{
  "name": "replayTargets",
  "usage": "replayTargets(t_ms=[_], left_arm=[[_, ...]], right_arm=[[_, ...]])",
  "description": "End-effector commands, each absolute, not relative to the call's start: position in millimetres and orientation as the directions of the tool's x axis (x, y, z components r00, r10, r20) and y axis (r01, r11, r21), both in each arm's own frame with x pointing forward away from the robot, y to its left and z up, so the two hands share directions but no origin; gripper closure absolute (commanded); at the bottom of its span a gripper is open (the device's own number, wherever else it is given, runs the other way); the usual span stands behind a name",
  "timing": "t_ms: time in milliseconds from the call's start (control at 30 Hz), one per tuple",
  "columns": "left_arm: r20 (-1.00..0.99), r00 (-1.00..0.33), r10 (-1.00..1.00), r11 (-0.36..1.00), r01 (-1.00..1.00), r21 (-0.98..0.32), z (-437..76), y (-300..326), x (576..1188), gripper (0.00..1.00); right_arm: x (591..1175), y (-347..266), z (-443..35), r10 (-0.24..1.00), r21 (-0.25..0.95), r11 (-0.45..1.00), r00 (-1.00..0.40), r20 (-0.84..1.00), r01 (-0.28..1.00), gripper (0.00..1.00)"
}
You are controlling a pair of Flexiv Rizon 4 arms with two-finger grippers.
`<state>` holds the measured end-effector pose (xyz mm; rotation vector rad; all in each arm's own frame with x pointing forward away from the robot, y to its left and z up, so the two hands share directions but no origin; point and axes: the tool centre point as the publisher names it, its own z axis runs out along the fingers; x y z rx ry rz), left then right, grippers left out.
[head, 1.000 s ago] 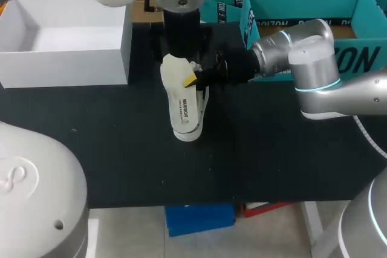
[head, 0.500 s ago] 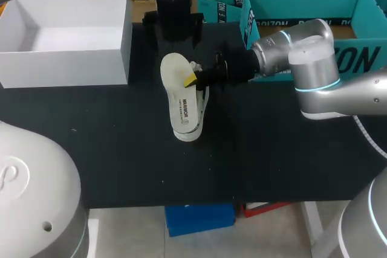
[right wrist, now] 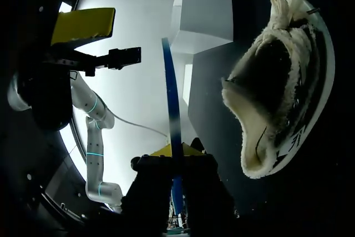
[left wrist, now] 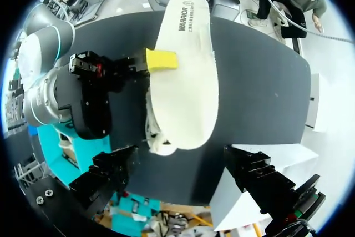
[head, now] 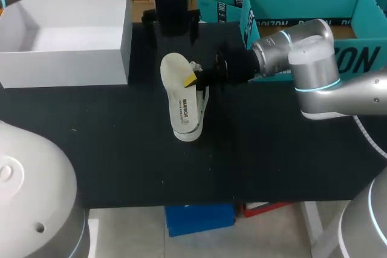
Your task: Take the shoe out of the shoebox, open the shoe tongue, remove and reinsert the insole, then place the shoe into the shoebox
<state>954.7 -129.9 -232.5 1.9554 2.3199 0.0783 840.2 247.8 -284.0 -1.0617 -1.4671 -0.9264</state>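
A black table (head: pixel 272 149) is used as the work surface, and the open white shoebox (head: pixel 60 67) is set at its far left corner, well apart from the work, probably so it stays out of the way until the shoe is returned. The shoe (right wrist: pixel 249 109) is out of the box and rests near the middle of the table, its fleece-lined opening turned toward the right arm. The pale insole (head: pixel 181 98) is held up in the air above the shoe; neither end is tucked inside. One long edge of the insole is pinched by the right gripper (head: pixel 193 80), with one yellow tip seen on top and the thin sheet edge-on between the fingers, so its position is controlled from the side. The left gripper (left wrist: pixel 180 156) is held high above the shoe with its jaws spread wide and nothing in them, seemingly ready to press or steady. The insole step is judged to be in hand.
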Motion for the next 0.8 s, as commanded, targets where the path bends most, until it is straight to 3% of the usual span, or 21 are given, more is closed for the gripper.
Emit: replayTargets(t_ms=[33, 800], left_arm=[[-0.05, -0.162, 0.985, 0.167, 0.979, 0.115, -231, -127, 945, 0.0], [-0.038, -0.179, 0.983, 0.183, 0.974, 0.134, -223, -133, 828, 0.0]], right_arm=[[841, 249, -285, 0.139, 0.008, 0.306, -0.053, 0.989, 0.952, 1.0], [841, 249, -285, 0.139, 0.008, 0.306, -0.053, 0.989, 0.952, 1.0]])
